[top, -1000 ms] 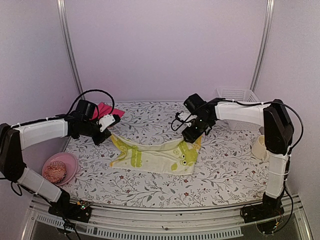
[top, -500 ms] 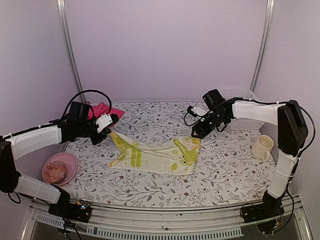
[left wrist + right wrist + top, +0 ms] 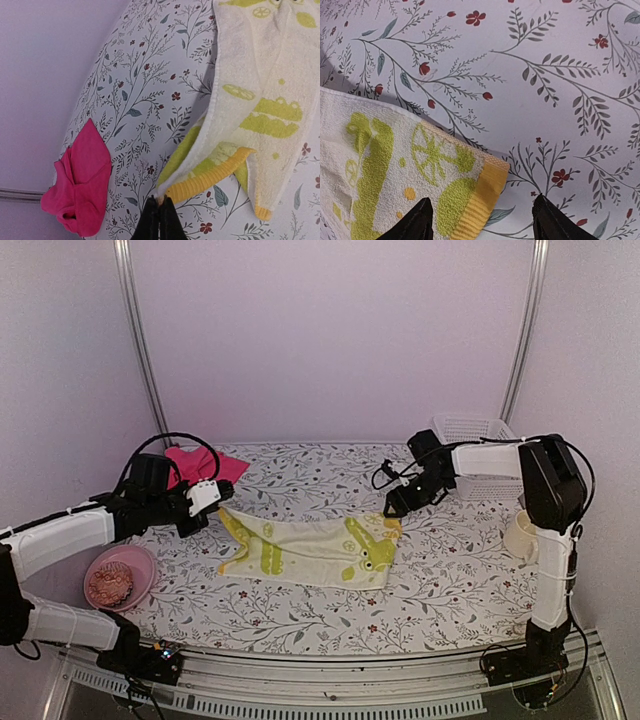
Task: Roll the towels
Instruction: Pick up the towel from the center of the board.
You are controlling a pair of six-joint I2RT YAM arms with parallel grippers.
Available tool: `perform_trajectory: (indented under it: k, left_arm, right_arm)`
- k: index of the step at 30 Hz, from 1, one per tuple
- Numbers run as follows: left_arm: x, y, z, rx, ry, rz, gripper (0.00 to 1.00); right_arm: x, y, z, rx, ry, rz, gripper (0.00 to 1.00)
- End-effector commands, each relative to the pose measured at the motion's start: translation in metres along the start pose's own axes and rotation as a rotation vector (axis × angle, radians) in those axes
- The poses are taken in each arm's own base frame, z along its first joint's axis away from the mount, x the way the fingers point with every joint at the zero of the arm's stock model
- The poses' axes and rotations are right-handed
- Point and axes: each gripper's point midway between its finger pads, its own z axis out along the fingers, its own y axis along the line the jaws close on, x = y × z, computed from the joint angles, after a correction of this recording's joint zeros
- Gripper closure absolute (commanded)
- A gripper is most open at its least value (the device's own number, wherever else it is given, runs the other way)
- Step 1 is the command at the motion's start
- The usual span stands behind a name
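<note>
Sitting at the left edge of the flower-patterned counter, a pink bowl holds a round brownish item that is too small to identify. Above it the left arm reaches inward across the counter. Just behind the arm's wrist, the pink towel lies bunched in a loose heap at the counter's far left corner, well apart from the other cloth. The left claw is pinched fully closed on the far-left corner of the yellow-green towel. In the left wrist view, the two dark fingertips meet with the yellow-hemmed corner caught between them, and the cloth rises from the counter up to that grip. From there the yellow-green towel stretches rightward over the middle of the counter. It is mostly spread out, with one fold running along its left part, and its printed side faces up. Its far right corner lies flat on the counter, showing a yellow hem and a lemon-slice print. The right claw hangs over that corner with its jaws spread wide and nothing gripped between them. In the right wrist view the hem sits in the gap between the two fingertips, but whether either one touches the cloth cannot be told. Farther right, a white slatted basket stands at the back corner. A pale cup stands near the right edge, beside the right arm's upright link.
</note>
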Motion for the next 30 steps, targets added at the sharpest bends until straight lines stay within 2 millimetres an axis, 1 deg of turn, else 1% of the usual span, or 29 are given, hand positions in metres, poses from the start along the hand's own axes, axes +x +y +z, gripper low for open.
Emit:
perform_trajectory:
  k: [1, 7, 18, 24, 29, 30]
  left_arm:
    - [-0.012, -0.003, -0.004, -0.012, -0.044, 0.007, 1.0]
    - [-0.017, -0.007, -0.005, -0.014, -0.065, 0.003, 1.0]
    - [-0.021, -0.011, -0.006, -0.026, -0.079, 0.012, 1.0]
    - [-0.024, -0.01, -0.01, -0.047, -0.095, 0.02, 1.0]
    - [-0.025, -0.009, -0.012, -0.054, -0.102, 0.021, 1.0]
    - [-0.025, -0.009, -0.012, -0.057, -0.104, 0.02, 1.0]
  right_arm:
    - [-0.004, 0.006, 0.009, -0.042, 0.006, 0.11, 0.33]
    - [-0.002, 0.002, 0.017, -0.029, 0.018, 0.17, 0.37]
    - [0.01, 0.002, 0.039, -0.057, 0.064, 0.246, 0.43]
    - [0.014, 0.012, 0.049, -0.125, 0.08, 0.276, 0.53]
    - [0.014, 0.008, 0.05, -0.102, 0.075, 0.293, 0.63]
    - [0.014, 0.007, 0.05, -0.098, 0.074, 0.295, 0.67]
